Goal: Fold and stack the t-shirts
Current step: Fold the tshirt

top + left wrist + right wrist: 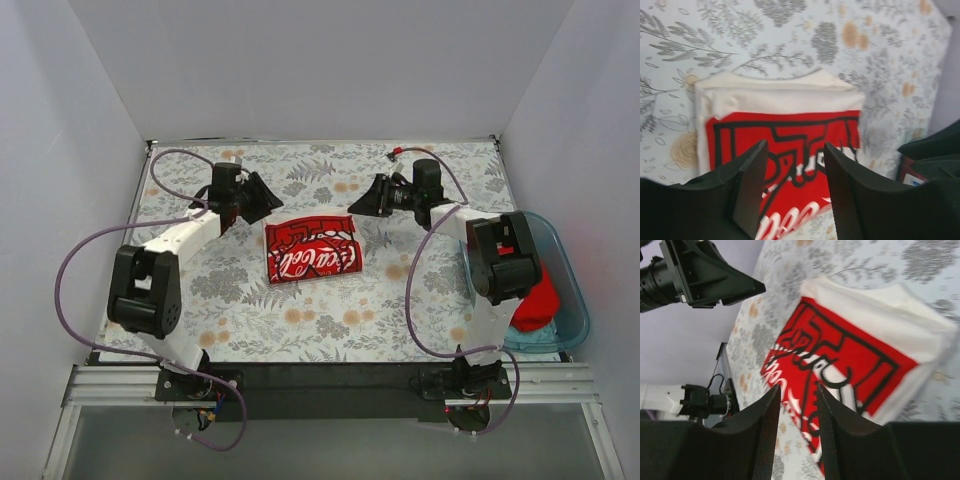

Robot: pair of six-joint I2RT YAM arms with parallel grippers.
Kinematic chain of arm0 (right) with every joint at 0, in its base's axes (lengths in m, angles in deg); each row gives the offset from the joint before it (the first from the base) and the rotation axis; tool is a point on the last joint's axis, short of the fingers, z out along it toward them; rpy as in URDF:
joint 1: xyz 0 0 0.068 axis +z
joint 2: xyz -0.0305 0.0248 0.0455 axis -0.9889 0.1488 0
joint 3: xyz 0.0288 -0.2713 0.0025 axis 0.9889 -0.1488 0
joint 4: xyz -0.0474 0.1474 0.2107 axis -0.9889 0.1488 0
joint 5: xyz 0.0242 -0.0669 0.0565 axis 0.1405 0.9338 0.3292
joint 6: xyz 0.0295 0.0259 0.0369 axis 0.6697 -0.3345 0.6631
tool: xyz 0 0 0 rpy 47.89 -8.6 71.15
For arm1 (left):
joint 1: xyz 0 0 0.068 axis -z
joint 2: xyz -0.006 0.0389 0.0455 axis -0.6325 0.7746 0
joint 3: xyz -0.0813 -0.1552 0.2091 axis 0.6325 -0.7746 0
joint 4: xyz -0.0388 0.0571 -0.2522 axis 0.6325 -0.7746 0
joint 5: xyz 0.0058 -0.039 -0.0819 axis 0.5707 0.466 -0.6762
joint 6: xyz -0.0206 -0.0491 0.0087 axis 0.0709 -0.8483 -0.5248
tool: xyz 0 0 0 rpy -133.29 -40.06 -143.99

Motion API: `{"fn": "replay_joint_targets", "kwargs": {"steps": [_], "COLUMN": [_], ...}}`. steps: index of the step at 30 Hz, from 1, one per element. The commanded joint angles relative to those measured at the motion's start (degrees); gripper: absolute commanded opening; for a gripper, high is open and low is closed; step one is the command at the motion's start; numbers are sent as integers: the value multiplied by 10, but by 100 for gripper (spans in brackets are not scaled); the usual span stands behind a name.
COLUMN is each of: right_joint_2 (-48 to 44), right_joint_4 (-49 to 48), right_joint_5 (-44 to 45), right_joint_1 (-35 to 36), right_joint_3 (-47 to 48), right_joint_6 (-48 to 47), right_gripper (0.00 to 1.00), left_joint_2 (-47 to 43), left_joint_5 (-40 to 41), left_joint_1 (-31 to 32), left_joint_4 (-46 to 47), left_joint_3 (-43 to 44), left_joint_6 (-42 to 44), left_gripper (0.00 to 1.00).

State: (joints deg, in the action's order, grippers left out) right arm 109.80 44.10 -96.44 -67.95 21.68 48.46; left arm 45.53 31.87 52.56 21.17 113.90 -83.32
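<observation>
Your folded white t-shirt (311,249) lies flat in the middle of the table (250,320), red print up. Your left gripper (795,155) hovers near its far left corner, jaws moderately apart, empty. Your right gripper (798,395) hovers near the far right corner, jaws narrowly apart, empty. The red t-shirt (537,300) sits in the blue tub (577,305), far right.

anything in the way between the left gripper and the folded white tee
Nothing visible. The left gripper hovers open near the folded white t-shirt, with only bare floral tablecloth between them. The right gripper is on the shirt's other side, out of that path.
</observation>
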Motion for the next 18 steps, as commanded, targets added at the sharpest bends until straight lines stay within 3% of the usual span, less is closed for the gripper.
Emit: {"fn": "replay_joint_targets", "kwargs": {"steps": [1,4,10,15,18], "right_joint_2": [-50,-42,26,86,75], "right_joint_4": [-71,-101,-177,-195,-194], "right_joint_5": [-28,-20,8,11,0], "right_joint_1": [47,72,54,4,-6], "right_joint_3": [-42,-74,-125,-158,-165], "right_joint_6": [46,63,85,74,65], "right_gripper": [42,44,45,45,47], "left_joint_2": [-85,-108,-37,-30,-48], "left_joint_5": [-5,-8,0,1,7], "left_joint_1": [28,53,59,28,19], "left_joint_4": [-10,5,39,58,40], "left_joint_3": [-37,-96,-180,-240,-239], "left_joint_6": [-12,-28,-57,-99,-91], "left_gripper": [45,37,28,25,25]}}
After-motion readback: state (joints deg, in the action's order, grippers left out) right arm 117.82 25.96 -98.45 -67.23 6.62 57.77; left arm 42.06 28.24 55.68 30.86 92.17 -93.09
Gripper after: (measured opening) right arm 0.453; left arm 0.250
